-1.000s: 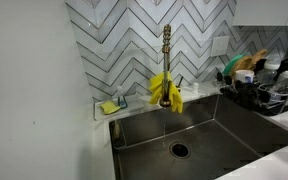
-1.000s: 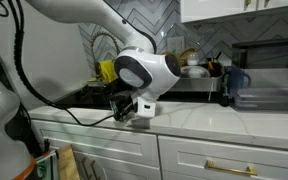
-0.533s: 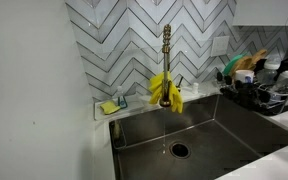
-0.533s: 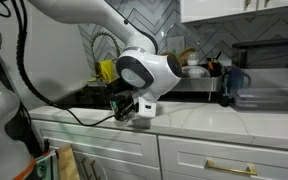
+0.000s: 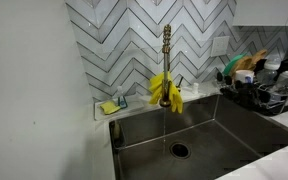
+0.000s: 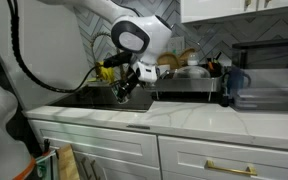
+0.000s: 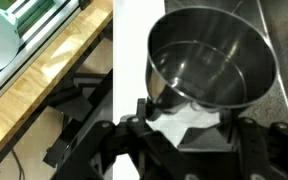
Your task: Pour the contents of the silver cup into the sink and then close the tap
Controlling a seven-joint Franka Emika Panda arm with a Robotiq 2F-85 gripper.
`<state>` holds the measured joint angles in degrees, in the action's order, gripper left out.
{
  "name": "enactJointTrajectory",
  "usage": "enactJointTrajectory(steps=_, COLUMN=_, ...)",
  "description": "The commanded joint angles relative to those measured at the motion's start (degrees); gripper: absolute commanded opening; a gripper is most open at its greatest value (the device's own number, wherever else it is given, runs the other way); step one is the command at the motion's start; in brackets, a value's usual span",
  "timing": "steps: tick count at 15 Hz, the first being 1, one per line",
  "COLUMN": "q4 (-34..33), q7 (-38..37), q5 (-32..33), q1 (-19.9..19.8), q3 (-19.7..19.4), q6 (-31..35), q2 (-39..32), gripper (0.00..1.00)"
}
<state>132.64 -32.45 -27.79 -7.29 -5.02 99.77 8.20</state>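
Tap (image 5: 167, 50) behind sink (image 5: 224, 125), gloves (image 5: 165, 90) on tap, rack (image 5: 261, 96) beside sink, cup (image 7: 209, 55) in tool (image 7: 187, 115)

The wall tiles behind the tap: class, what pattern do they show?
The wall tiles show a grey-and-white chevron zigzag, clearest in an exterior view.

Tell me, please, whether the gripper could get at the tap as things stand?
Probably not yet: the gripper is shut on the cup, so it is occupied. Nothing visible blocks the way over the sink, though yellow gloves hang on the tap.
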Motion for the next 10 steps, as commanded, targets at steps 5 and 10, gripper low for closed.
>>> enactJointTrajectory(steps=5, q4=-1.7, q7=-7.5, q5=7.8, q1=4.9, q3=8.3, q6=3.8, q2=10.9, gripper=0.41)
enactJointTrajectory(steps=10, q4=-2.4, q7=-8.7, q5=8.4, q1=5.0, q3=8.6, q6=2.9, q2=10.3, gripper=0.66)
